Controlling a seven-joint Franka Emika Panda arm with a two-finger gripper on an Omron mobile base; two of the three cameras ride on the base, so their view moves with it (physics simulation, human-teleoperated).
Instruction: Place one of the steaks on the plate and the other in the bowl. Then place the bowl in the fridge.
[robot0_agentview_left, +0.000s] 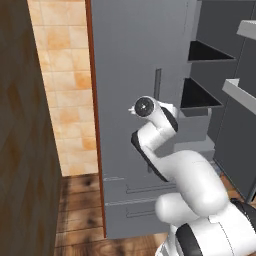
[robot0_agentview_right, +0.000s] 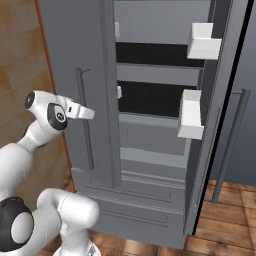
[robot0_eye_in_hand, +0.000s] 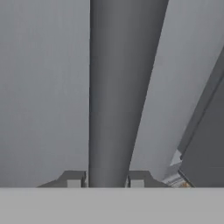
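Observation:
The grey fridge (robot0_agentview_right: 65, 50) stands right in front of me, its left door closed and its right door swung open. In the right base view my gripper (robot0_agentview_right: 88, 114) sits against the left door's long vertical handle (robot0_agentview_right: 86, 145). In the hand view that handle (robot0_eye_in_hand: 122, 87) runs up between my two fingertips (robot0_eye_in_hand: 73, 179), and my gripper (robot0_eye_in_hand: 105, 180) is shut on it. In the left base view the fridge (robot0_agentview_left: 130, 60) rises behind my wrist, which hides the gripper. Both steaks, the plate and the bowl are out of view.
Dark shelves (robot0_agentview_right: 150, 97) show inside the fridge, and white bins (robot0_agentview_right: 191, 114) hang on the open right door, whose handle (robot0_agentview_right: 230, 145) juts out at the right. Tiled walls, one in shadow, stand to the left.

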